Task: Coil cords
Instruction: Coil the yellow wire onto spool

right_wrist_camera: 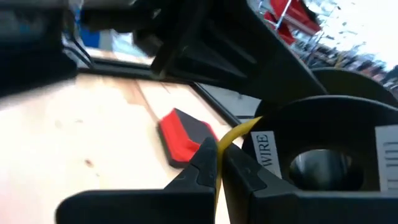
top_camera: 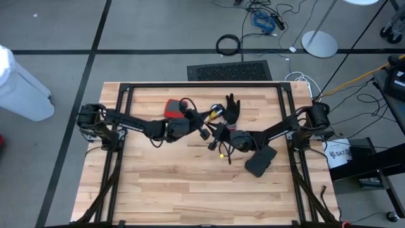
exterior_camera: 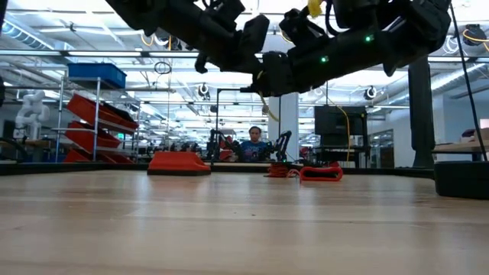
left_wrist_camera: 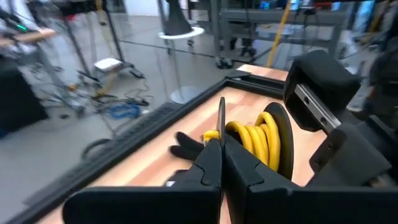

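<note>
Two dark robot hands are held together above the middle of the pale wooden surface (top_camera: 190, 183), beside the black glove (top_camera: 233, 109).

The left hand (left_wrist_camera: 221, 140) is pressed shut, with the thin yellow cord (left_wrist_camera: 258, 140) wound on a round black reel (left_wrist_camera: 281, 140) just beyond its tips. The right hand (right_wrist_camera: 217, 155) is pinched on that yellow cord, beside a black reel (right_wrist_camera: 339, 146) labelled "WIRE". A red-and-black flat case (top_camera: 174, 108) lies near the glove.

A pale wooden bench (top_camera: 190, 183) with a black frame fills the middle of the high view. On it, toward the upper centre, lie a red-and-black case (top_camera: 173, 108) and a black glove (top_camera: 232, 107); a dark flat block (top_camera: 260, 162) lies right of centre.
</note>
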Robot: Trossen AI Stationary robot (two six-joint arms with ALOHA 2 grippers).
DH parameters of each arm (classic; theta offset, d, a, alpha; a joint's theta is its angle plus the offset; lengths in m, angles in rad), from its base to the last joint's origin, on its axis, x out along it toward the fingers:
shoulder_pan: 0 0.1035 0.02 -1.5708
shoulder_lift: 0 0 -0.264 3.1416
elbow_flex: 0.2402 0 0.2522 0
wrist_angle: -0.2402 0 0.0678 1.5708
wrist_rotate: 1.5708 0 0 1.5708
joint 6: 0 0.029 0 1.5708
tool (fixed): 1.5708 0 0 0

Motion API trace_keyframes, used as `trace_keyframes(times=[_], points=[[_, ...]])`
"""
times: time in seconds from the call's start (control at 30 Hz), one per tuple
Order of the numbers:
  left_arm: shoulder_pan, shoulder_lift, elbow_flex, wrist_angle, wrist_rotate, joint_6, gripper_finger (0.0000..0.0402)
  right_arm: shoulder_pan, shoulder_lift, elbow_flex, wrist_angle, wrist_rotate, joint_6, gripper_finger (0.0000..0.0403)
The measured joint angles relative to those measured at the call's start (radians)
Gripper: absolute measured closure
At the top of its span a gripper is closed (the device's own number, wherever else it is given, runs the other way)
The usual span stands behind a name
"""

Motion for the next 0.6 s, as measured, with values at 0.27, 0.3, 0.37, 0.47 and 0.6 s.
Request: trace_keyframes(times=[0.27, 0.3, 0.37, 0.47, 0.6], points=[[0.028, -0.002, 0.005, -0.076, 0.157, -0.068, 0.0401, 0.039, 0.003, -0.002, -0.042, 0.095, -0.196, 0.0403], [0.03, -0.002, 0.006, -0.093, 0.179, -0.073, 0.0401, 0.043, 0.003, -0.002, -0.058, 0.095, -0.204, 0.0402], [0.032, -0.003, 0.006, -0.119, 0.215, -0.076, 0.0401, 0.045, 0.003, -0.002, -0.097, 0.094, -0.209, 0.04], [0.033, -0.005, 0.006, -0.142, 0.257, -0.075, 0.0401, 0.044, 0.003, -0.002, -0.162, 0.092, -0.181, 0.0399], [0.042, -0.03, 0.005, -0.206, 0.322, -0.095, 0.0401, 0.044, 0.003, -0.001, -0.2, 0.088, -0.179, 0.0398]])
